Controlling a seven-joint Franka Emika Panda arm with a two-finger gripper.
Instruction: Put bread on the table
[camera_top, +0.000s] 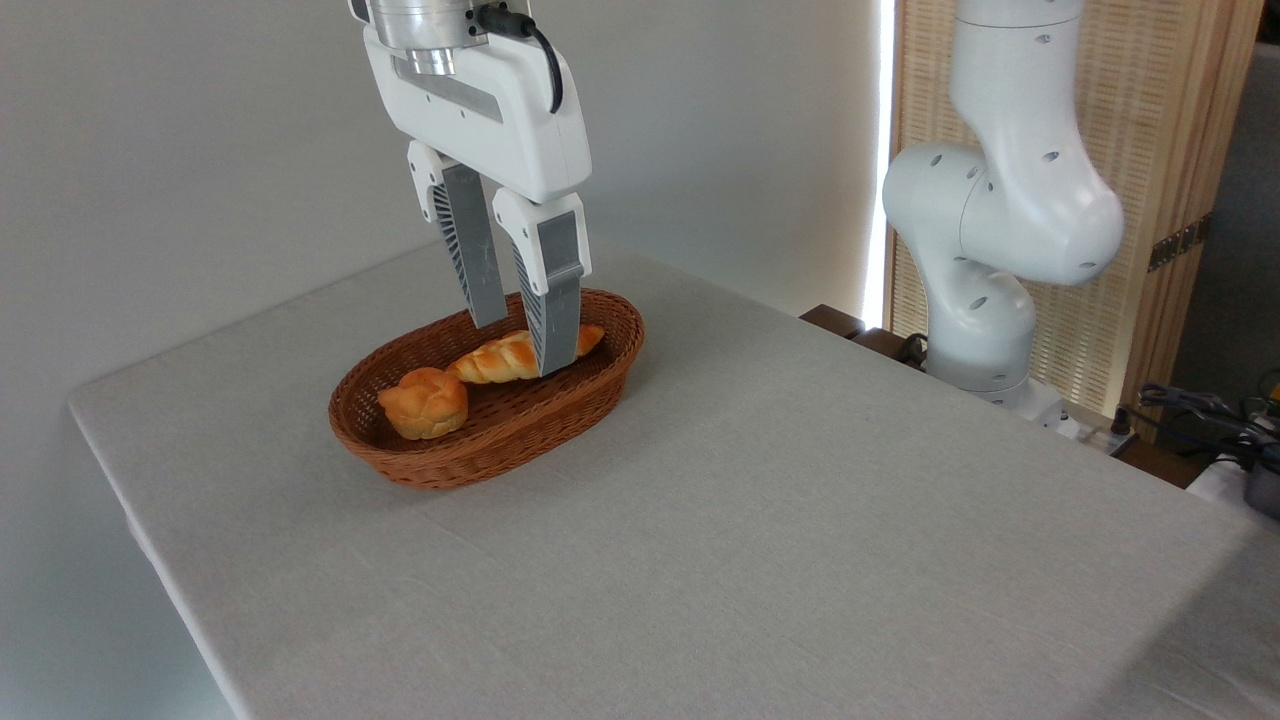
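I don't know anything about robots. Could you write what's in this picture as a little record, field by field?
machine: white robot arm standing at the table's far right side
gripper: gripper pointing down into the basket, fingers apart, straddling the long loaf
bread: braided loaf lying in the basket, not lifted
other food: small round bun in the basket's left end
basket: brown oval wicker basket on the table
table: table under a light grey cloth
task state: bread not yet on the table

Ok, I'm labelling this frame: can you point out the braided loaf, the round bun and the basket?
braided loaf (492, 361): fixed camera, glossy top left of the gripper finger.
round bun (424, 402): fixed camera, middle of its knobbly top.
basket (470, 463): fixed camera, near outer wicker wall.
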